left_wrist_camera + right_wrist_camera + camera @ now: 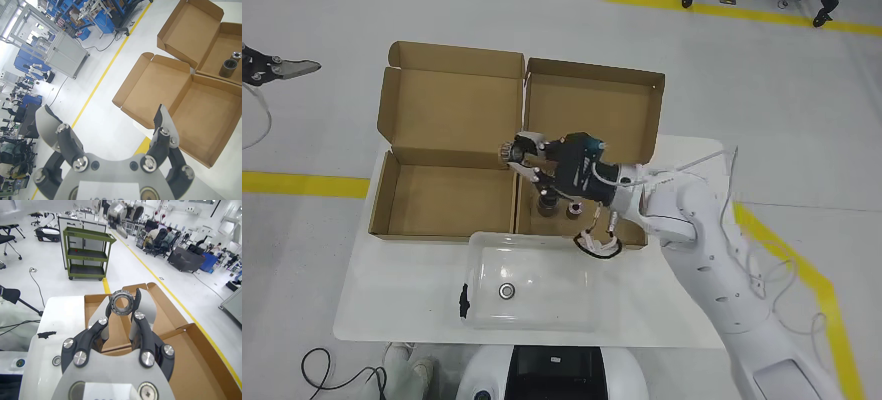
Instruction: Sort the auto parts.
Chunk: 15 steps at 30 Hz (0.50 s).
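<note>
- My right gripper [122, 300] is closed on a roller bearing [121, 305]. The fingers pinch its outer ring from two sides, and the bore faces my wrist camera.
- The bearing [510, 151] hangs above the rear corner of the empty cardboard box [442, 200], right where that box meets the second cardboard box [592, 105].
- Two metal sleeves [546, 206] [571, 209] stand in the second box, just past the shared wall, so I judge the empty box to be the bearing's place.
- To do this well, I should first carry the bearing further over the empty box's bare floor, clear of the shared wall and the lid fold.
- I should then lower it close to the cardboard before parting my fingers, so it neither bounces nor rolls out.
- My right arm reaches across the second box, its wrist above the sleeves and its fingers pointing towards the empty box.
- My left gripper [103, 111] is spread wide and holds nothing. It sits well beyond the empty box's outer side, off the table.
- Another bearing [507, 291] lies in the clear bin [552, 290] just in front of the empty box.
</note>
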{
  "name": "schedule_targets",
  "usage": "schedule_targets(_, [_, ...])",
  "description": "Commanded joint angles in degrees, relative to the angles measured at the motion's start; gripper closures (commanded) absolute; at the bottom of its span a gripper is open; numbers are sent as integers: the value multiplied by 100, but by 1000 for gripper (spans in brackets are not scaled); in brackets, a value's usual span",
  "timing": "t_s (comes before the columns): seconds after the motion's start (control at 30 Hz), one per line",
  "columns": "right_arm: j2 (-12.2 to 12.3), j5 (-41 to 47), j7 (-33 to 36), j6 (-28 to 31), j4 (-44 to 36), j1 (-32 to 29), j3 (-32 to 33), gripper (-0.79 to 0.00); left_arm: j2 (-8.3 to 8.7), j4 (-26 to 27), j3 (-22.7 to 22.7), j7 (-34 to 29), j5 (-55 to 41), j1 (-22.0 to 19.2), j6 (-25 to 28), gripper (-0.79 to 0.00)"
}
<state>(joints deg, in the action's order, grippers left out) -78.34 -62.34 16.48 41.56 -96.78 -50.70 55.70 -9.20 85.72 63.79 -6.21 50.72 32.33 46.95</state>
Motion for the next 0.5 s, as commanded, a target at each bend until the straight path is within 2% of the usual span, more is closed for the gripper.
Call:
schedule_targets(0.0, [-22, -40, 181, -86, 134, 37, -161, 0, 0, 0, 0, 0, 0, 0, 0, -785])
schedule_targets(0.23, [-278, -6, 542, -471, 1084, 550, -1117, 0, 0, 0, 0, 0, 0, 0, 0, -785])
schedule_targets(0.47, [-707, 18, 530, -829, 2239, 1192, -2080, 0, 0, 0, 0, 0, 0, 0, 0, -785])
